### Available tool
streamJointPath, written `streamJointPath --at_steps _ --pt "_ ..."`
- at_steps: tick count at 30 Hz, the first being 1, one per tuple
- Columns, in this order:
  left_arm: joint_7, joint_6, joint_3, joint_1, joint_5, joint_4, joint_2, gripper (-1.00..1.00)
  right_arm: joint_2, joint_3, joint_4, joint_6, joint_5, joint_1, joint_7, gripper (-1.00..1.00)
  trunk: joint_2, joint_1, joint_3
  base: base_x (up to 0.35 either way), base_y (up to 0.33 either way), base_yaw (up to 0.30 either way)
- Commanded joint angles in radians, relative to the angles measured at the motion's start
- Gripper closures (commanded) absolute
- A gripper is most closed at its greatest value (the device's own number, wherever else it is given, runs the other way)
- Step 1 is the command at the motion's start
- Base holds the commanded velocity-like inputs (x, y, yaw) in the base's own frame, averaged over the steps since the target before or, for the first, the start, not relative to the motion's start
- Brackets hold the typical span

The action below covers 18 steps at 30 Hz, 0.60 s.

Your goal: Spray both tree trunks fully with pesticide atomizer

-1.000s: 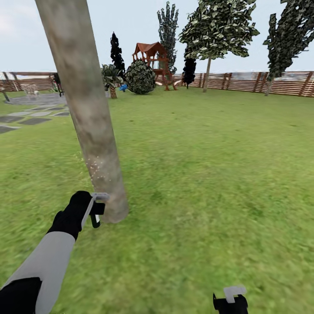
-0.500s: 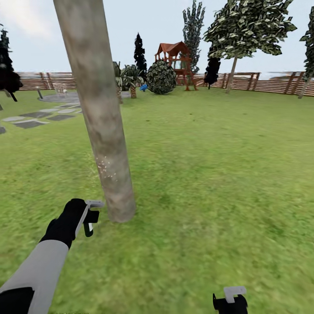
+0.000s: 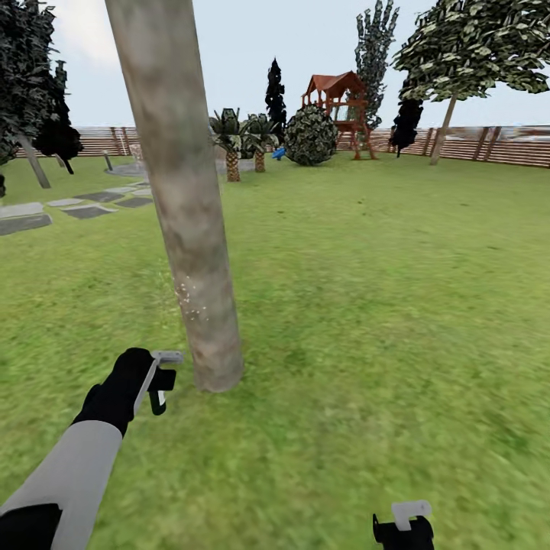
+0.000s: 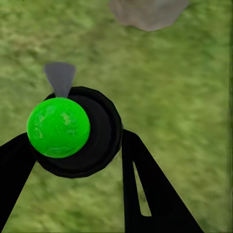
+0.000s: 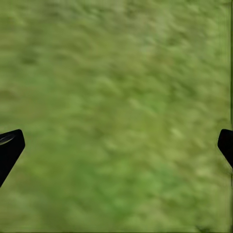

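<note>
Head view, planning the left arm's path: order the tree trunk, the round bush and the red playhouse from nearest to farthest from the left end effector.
1. Tree trunk: right beside the left end effector, just to its right.
2. Round bush: far across the lawn, near the fence.
3. Red playhouse: just behind the bush, to its right.

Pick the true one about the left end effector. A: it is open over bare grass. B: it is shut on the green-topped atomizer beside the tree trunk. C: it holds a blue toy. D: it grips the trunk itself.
B: the left end effector clamps the atomizer, close to the tree trunk.
</note>
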Motion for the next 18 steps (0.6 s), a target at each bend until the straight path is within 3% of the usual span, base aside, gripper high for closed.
streamJointPath --at_steps 1,6,18 --pt "-0.008 0.004 0.002 -0.001 -0.010 -0.001 0.000 1.00 0.000 0.008 0.000 -0.002 -0.007 0.000 -0.003 -1.00 0.000 0.000 -0.001 0.159 -0.260 0.009" --pt "-0.008 0.005 0.002 -0.001 -0.010 -0.003 0.000 1.00 0.000 0.008 0.000 -0.002 -0.007 0.000 -0.003 -1.00 0.000 0.000 -0.001 0.122 -0.263 0.002" --pt "-0.007 0.007 0.003 -0.001 -0.010 -0.006 0.000 1.00 0.000 0.009 0.000 -0.002 -0.007 -0.001 -0.003 -1.00 0.000 0.000 -0.001 0.005 -0.275 0.000"
